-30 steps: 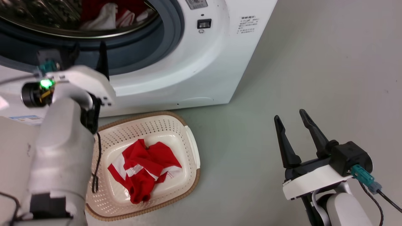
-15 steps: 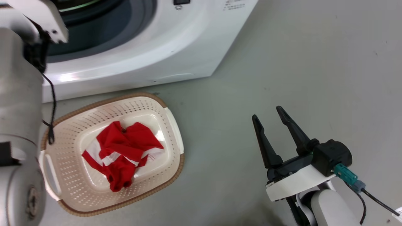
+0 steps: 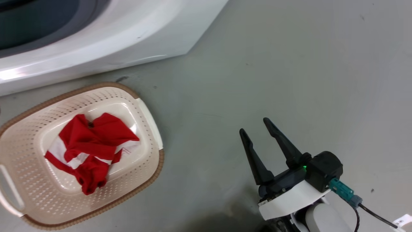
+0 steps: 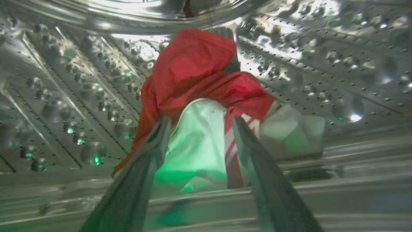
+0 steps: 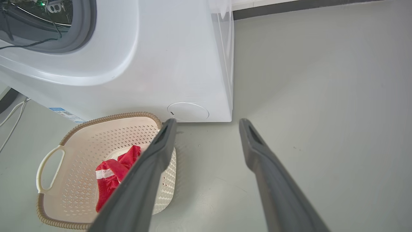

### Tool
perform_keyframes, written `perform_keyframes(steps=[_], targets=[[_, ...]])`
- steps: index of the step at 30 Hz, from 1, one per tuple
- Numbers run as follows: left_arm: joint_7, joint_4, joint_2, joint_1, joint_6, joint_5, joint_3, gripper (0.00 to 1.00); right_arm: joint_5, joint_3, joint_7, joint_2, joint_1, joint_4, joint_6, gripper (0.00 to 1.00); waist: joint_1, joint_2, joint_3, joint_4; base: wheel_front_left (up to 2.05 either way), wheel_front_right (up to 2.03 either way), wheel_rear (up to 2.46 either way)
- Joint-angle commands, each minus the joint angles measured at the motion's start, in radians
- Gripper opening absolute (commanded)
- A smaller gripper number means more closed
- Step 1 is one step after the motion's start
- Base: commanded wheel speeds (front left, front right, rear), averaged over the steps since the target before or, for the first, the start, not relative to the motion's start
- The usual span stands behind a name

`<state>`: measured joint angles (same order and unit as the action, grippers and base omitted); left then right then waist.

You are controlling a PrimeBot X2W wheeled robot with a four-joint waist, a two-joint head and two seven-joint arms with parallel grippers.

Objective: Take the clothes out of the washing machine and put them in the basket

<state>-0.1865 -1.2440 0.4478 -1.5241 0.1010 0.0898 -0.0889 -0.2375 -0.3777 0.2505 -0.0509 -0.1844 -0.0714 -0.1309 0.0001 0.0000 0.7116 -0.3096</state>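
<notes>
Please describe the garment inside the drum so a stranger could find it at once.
Inside the white washing machine is a steel drum. Ahead of the open left gripper lies a red garment with a white panel and stripes. The other red garment lies outside, in the basket.

Bright red with white bands: garment [image 3: 90, 148] in the cream-white basket [image 3: 32, 109], dotted with rows of small holes, rimmed in brown weave. Glossy white washing machine [image 3: 96, 48], grey around the porthole [image 5: 88, 25]. Silvery, dimpled, hole-dotted drum [image 4: 80, 90]. Red again, with a green-tinted white panel and red-white diagonal stripes: clothes [image 4: 199, 64] inside. Dark grey right gripper [image 3: 253, 125] fingers; pale grey-green floor [image 3: 289, 64].
</notes>
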Motion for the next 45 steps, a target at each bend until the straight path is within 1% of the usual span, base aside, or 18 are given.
perform_keyframes(steps=[1,8,14,16,17,18,22,27,31,36,39,45], targets=[[-0.013,-0.005,0.011,-0.015,-0.005,-0.008,-0.003,1.00,-0.007,-0.005,0.006,0.001,0.008,0.004,0.000,1.00,-0.0001,0.0000,0.028,-0.029,0.00,0.00,0.00],[-0.141,-0.018,0.075,-0.051,-0.016,-0.007,-0.014,1.00,-0.026,-0.039,0.012,0.001,0.039,0.016,0.000,1.00,-0.0001,0.0000,0.065,-0.075,0.00,0.00,0.00],[-0.250,-0.028,0.108,-0.060,-0.019,-0.015,-0.031,1.00,-0.038,-0.057,0.015,0.001,0.057,0.021,0.000,1.00,-0.0001,0.0000,0.074,-0.103,0.00,0.00,0.00],[-0.269,-0.023,0.115,-0.065,-0.020,-0.014,-0.035,1.00,-0.042,-0.061,0.015,0.001,0.062,0.023,0.000,1.00,-0.0001,0.0000,0.077,-0.109,0.00,0.00,0.00],[-0.282,-0.024,0.117,-0.065,-0.022,-0.014,-0.037,0.33,-0.044,-0.063,0.015,0.001,0.064,0.023,0.000,1.00,-0.0001,0.0000,0.077,-0.112,0.00,0.00,0.00],[-0.281,-0.017,0.120,-0.067,-0.029,-0.010,-0.035,0.00,-0.045,-0.065,0.015,0.001,0.064,0.025,0.000,1.00,-0.0001,0.0000,0.079,-0.113,0.00,0.00,0.00],[-0.245,0.033,0.135,-0.069,-0.052,-0.017,-0.047,0.00,-0.050,-0.067,0.015,0.001,0.062,0.026,0.000,1.00,-0.0001,0.0000,0.079,-0.114,0.00,0.00,0.00],[-0.170,0.102,0.133,-0.039,-0.077,-0.012,-0.050,0.00,-0.048,-0.063,0.015,0.001,0.046,0.024,0.000,1.00,-0.0001,0.0000,0.065,-0.104,0.00,0.00,0.00],[-0.093,0.154,0.120,0.005,-0.086,0.007,-0.044,0.00,-0.038,-0.050,0.015,0.001,0.041,0.020,0.000,1.00,-0.0001,0.0000,0.046,-0.090,0.00,0.00,0.00],[0.030,0.209,0.086,0.080,-0.100,0.048,-0.016,0.00,-0.026,-0.022,0.015,0.001,0.022,0.024,0.000,1.00,-0.0001,0.0000,0.019,-0.065,0.00,0.00,0.00],[0.108,0.218,0.062,0.142,-0.098,0.078,0.002,0.00,-0.023,-0.009,0.015,0.001,0.010,0.018,0.000,1.00,-0.0001,0.0000,-0.015,-0.055,0.00,0.00,0.00],[0.270,0.203,0.012,0.270,-0.070,0.141,0.034,0.00,-0.017,0.014,0.015,0.001,0.000,-0.005,0.000,1.00,-0.0001,0.0000,-0.108,-0.030,0.00,0.00,0.00]])
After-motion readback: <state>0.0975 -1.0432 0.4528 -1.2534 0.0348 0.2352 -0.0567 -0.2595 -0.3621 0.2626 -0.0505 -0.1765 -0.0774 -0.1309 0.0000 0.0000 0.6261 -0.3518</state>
